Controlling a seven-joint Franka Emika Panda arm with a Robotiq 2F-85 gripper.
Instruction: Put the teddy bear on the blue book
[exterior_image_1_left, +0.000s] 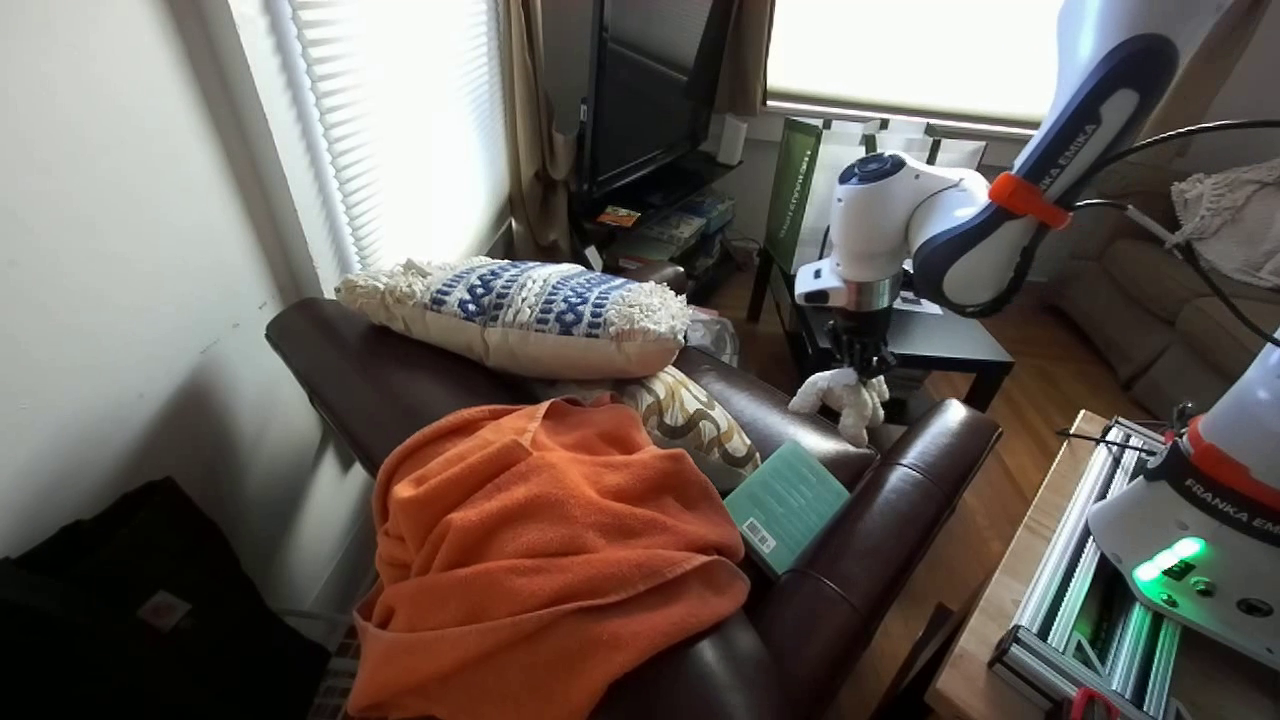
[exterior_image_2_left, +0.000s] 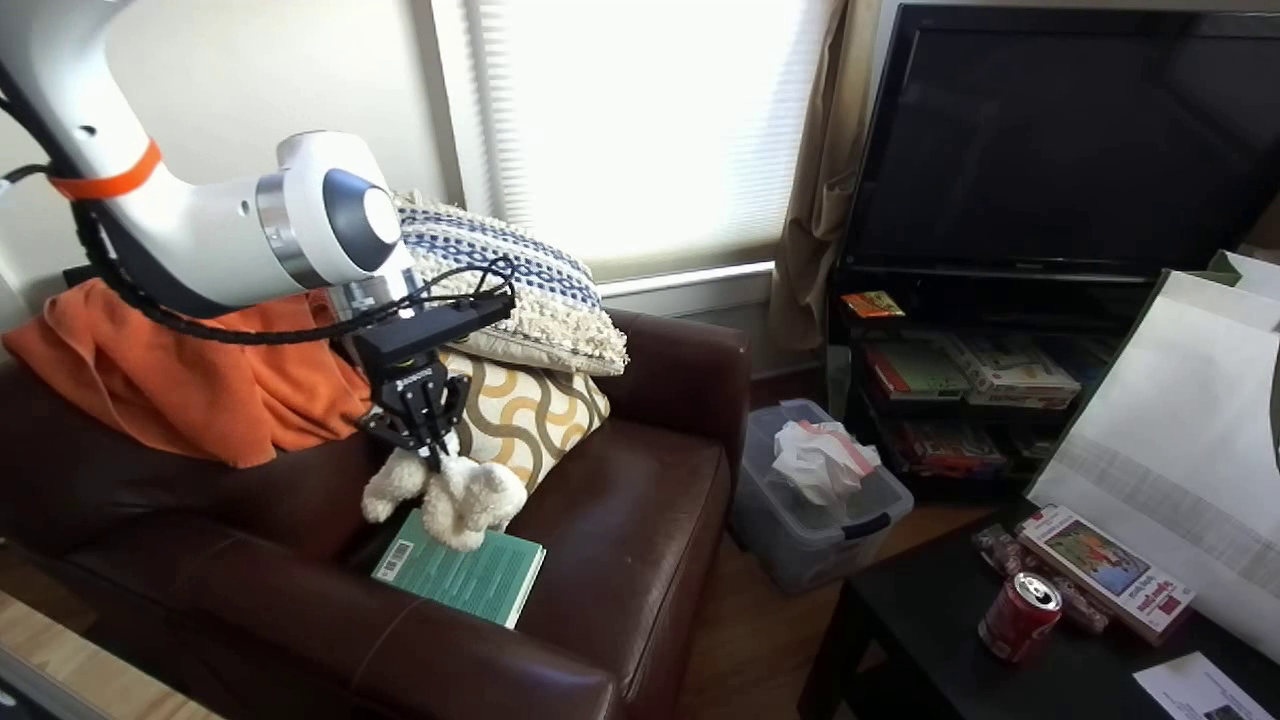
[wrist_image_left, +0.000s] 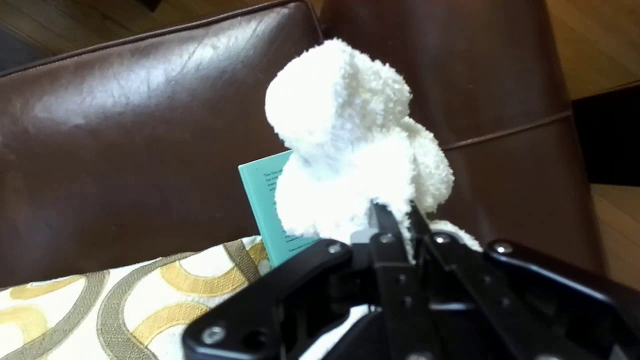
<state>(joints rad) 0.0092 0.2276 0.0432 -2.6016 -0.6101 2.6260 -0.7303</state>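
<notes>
- Our gripper (wrist_image_left: 398, 212), lower right in the wrist view, is holding its jaws clamped on the teddy bear (wrist_image_left: 345, 135), upper center.
- We are seeing the blue book (wrist_image_left: 268, 212), center-left, partly behind it.

"EMIKA" stands on the arm (exterior_image_1_left: 1055, 150), "FRANKA EM" on its base (exterior_image_1_left: 1225, 560).

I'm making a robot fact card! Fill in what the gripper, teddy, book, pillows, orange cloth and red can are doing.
Gripper: shut on the teddy bear
Teddy bear: white and fluffy, held in the air, not on the blue book yet
Blue book: lying on the brown sofa
Blue-and-white pillow: above the swirly pillow
Orange cloth: draped on the sofa
Red can: on the black table
</notes>
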